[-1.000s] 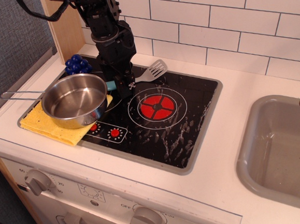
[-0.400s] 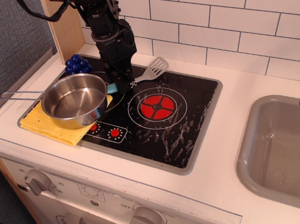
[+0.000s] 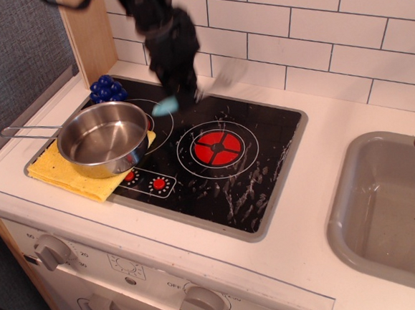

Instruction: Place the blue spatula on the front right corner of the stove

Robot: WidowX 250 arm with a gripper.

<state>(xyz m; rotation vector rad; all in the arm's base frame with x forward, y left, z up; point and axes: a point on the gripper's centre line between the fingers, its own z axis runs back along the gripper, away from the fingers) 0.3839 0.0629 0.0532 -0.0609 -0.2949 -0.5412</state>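
Already the end effector [image 3: 183,98] is clamped on the blue spatula [image 3: 168,106], lifted blurrily above the stove [image 3: 279,153] at about 11 o'clock. Carrying it to the bare front right corner, 5 o'clock, and releasing are left.

White counter [image 3: 323,257], stove [image 3: 267,186] set into it, yellow cloth [image 3: 58,174] on front left corner of stove, grey sink [image 3: 384,213] right of stove
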